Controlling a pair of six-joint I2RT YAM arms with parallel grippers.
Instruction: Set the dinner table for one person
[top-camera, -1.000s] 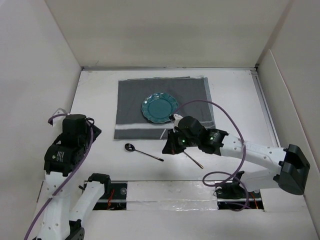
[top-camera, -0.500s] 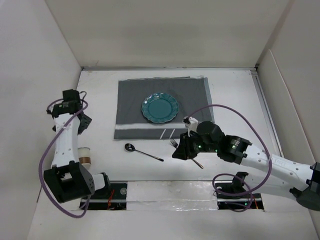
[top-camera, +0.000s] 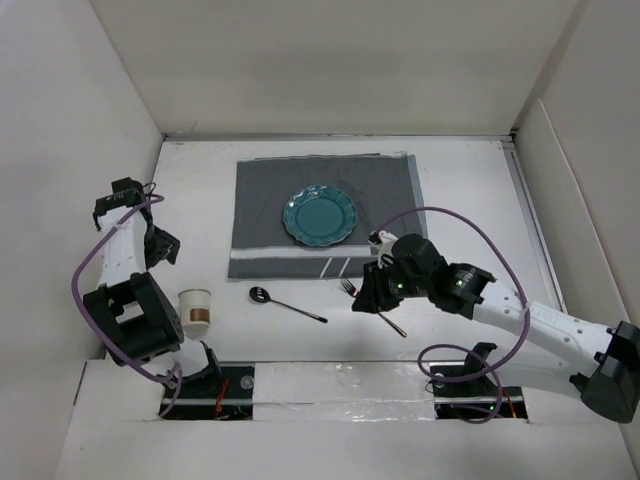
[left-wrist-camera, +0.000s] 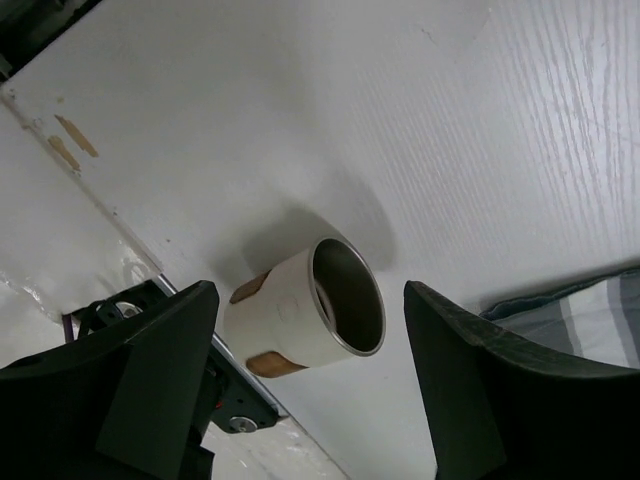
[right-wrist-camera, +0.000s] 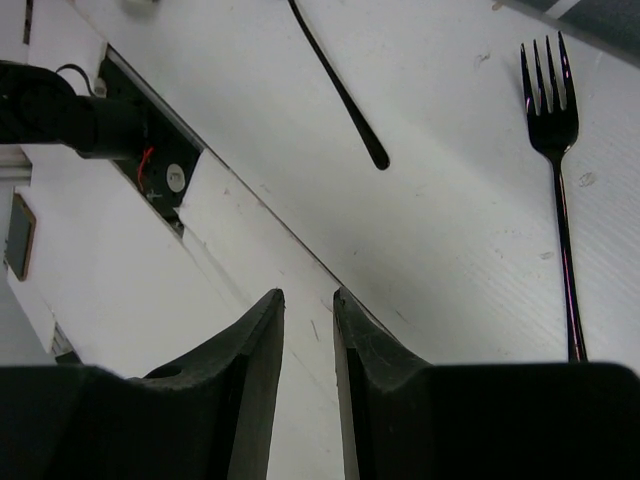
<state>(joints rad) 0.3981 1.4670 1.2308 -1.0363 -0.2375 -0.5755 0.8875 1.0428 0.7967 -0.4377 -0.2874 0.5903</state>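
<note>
We list by the placemat (top-camera: 260, 200).
- Dinner table (top-camera: 480, 200): beneath it, rigid.
- Left gripper (left-wrist-camera: 305, 295): off its left edge, wide open, empty.
- Cup (top-camera: 196, 309): off its near-left corner.
- Spoon (top-camera: 285, 304), fork (right-wrist-camera: 560, 200): just below its near edge; likely thin, stiff, slippery, so pinch mid-handle.
- Right gripper (right-wrist-camera: 309, 300): almost closed, empty.

The left arm (top-camera: 122, 255) is standing folded at the left side, its upper link rising from the base to a high elbow and its forearm bending back down. The left gripper (left-wrist-camera: 308, 292) is pointing downward with its two dark fingers (left-wrist-camera: 160, 385) spread wide apart. The right arm (top-camera: 530, 318) is folded, its upper link going out from the base to a raised elbow at the far right and its forearm coming back toward the middle, wrist leading. The right gripper (right-wrist-camera: 308, 300) is angling downward, its fingers (right-wrist-camera: 250, 370) sitting almost together with only a thin slit between them.
</note>
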